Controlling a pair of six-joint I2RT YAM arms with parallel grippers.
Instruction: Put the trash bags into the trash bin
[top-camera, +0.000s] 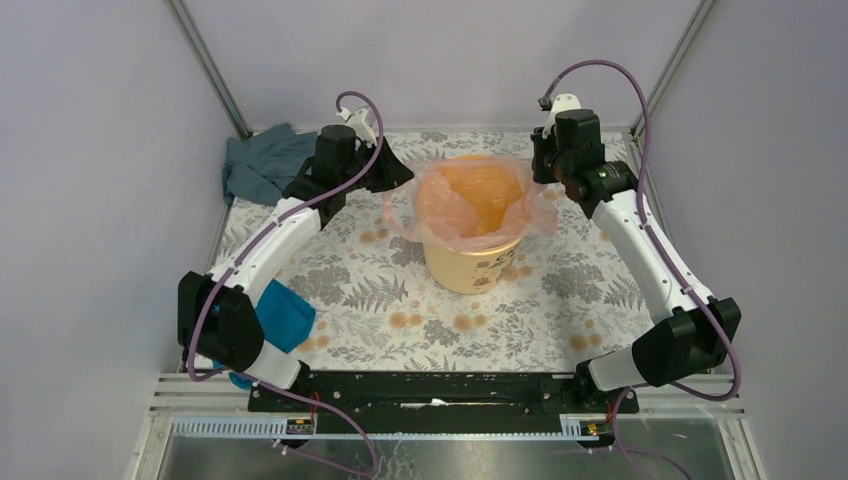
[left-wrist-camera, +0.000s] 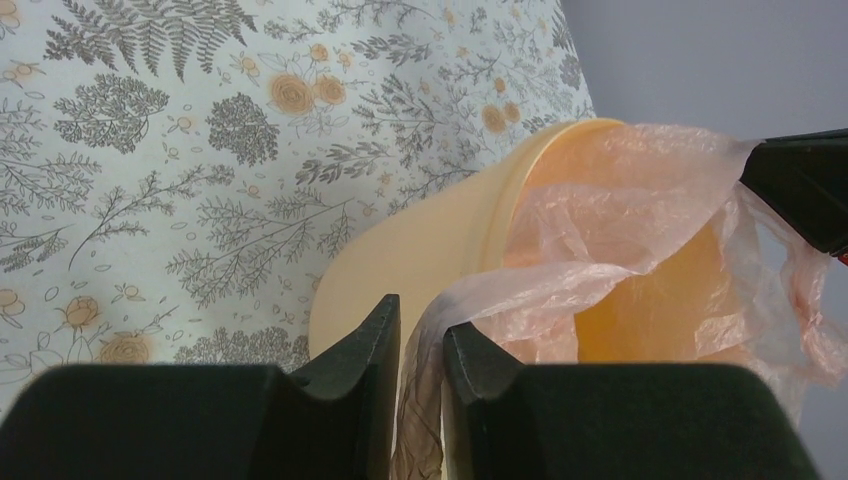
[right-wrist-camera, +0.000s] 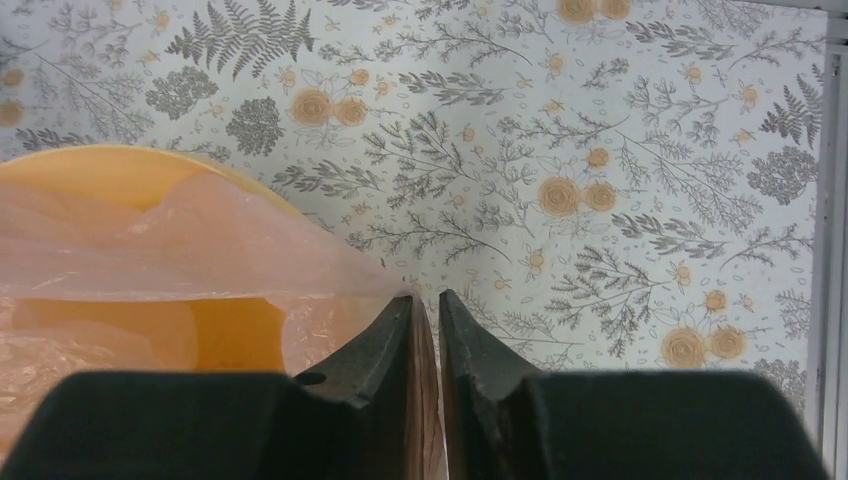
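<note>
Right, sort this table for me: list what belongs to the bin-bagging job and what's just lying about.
Job: pink trash bag, draped over the rim of the yellow-orange bucket; left gripper and right gripper, each pinching a bag edge.
Lying about: grey-blue cloth in the far left corner; teal cloth beside the left arm.
</note>
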